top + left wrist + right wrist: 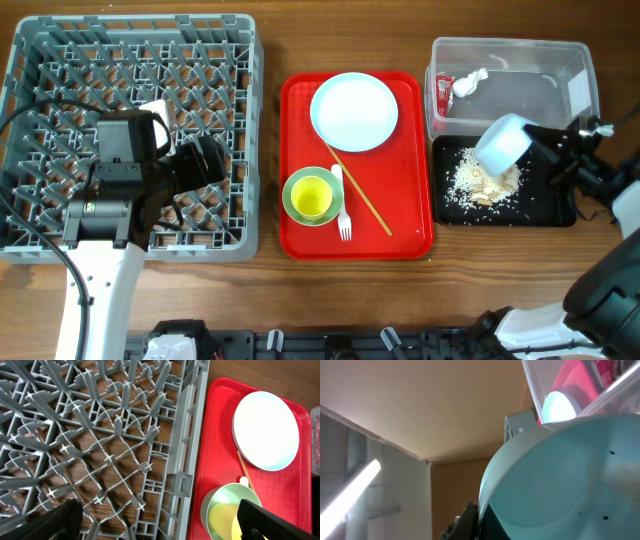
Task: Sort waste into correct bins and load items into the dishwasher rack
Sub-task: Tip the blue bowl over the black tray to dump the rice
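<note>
My right gripper [535,140] is shut on the rim of the light-blue bowl [503,142], holding it tipped over the black tray [550,210], where rice-like scraps [483,182] lie. The bowl [570,480] fills the lower right of the right wrist view. The clear tub [540,85] holds the red wrapper [444,95] and white napkin [468,83]. My left gripper [205,160] is open and empty over the grey dishwasher rack [60,60], near its right edge [182,460]. On the red tray are the light-blue plate [354,111], the yellow-green cup [312,197] inside the pale green bowl [292,190], the white fork [342,205] and the chopsticks [360,192].
The red tray [300,235] lies between the rack and the two bins on a wooden table [270,40]. The left wrist view shows the rack pegs, the red tray [220,420], the plate [265,430] and the green bowl [220,497].
</note>
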`<state>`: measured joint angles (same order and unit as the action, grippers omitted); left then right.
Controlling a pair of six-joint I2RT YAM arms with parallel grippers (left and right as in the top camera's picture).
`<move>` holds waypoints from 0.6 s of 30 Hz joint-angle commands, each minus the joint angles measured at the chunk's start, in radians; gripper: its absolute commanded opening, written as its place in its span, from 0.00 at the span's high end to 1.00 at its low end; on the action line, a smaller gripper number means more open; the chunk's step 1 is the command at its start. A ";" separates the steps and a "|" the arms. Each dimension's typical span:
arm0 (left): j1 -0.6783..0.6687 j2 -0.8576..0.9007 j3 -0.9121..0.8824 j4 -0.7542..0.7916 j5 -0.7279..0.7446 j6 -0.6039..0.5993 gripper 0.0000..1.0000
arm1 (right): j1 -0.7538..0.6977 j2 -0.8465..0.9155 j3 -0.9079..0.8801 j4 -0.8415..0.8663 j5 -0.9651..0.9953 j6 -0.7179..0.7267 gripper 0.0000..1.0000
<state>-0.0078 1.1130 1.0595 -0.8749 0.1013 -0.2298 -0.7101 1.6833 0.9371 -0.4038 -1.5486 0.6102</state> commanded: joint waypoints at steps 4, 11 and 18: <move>0.004 -0.004 0.018 0.002 -0.010 0.013 0.00 | -0.047 0.008 -0.003 0.090 -0.050 0.130 0.96; 0.004 -0.004 0.018 0.002 -0.009 0.013 0.00 | -0.046 0.008 -0.003 0.105 -0.069 0.110 0.96; 0.004 -0.004 0.018 0.002 -0.010 0.013 0.00 | 0.015 0.001 -0.003 0.013 -0.002 -0.098 0.96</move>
<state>-0.0078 1.1130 1.0595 -0.8749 0.1013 -0.2298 -0.7414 1.6833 0.9375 -0.3412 -1.5589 0.6449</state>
